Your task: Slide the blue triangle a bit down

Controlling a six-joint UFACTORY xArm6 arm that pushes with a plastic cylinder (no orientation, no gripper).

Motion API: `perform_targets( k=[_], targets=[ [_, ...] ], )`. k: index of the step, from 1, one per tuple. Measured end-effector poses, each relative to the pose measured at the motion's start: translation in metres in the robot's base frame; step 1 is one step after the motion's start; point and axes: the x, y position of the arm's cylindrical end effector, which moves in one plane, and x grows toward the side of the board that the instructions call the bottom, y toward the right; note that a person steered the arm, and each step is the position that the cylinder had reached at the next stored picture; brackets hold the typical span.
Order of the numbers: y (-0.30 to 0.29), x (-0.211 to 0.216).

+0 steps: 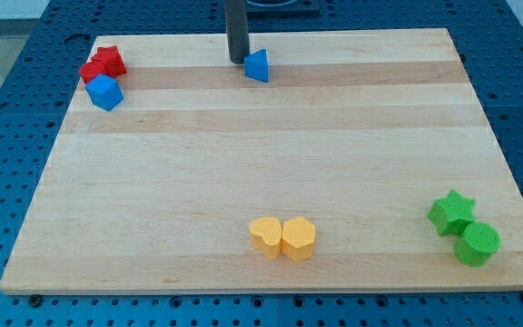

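Yellow blocks sit closest to the camera, two of them touching side by side near the middle of the desk's [243, 182] bottom edge: a yellow heart-like block [265, 235] on the view's left and a yellow hexagon-like block [299, 238] on the right.

No claw exists on this arm, so nothing here can be apart, together or clamped; the rod simply ends in my tip [237, 61]. It rests on the desk close to the middle of the top edge, just beside the blue triangle [258, 65] on its left, slightly above it; I cannot tell whether the two touch.

That blue triangle is the task's thing, lying near the top edge, a little left of centre. It looks like a small, rigid plastic piece, light and likely to slide easily on the smooth wood. Nothing can take hold of it; my judgement is that contact belongs on its upper face, centred, since an off-centre push would probably spin it or let it slip sideways off the rod.

Farther out, a red star-like block [104, 63] and a blue cube-like block [105, 93] cluster in the top-left corner, touching. A green star [451, 212] and a green cylinder [477, 243] touch near the bottom-right corner.
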Motion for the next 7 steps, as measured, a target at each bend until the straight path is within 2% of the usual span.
perform_targets(
  k=[1, 3, 4, 5, 6, 7],
  targets=[
    [-0.003, 0.011],
    [-0.039, 0.083],
    [-0.047, 0.064],
    [-0.044, 0.025],
    [0.002, -0.005],
    [0.045, -0.001]
  ],
)
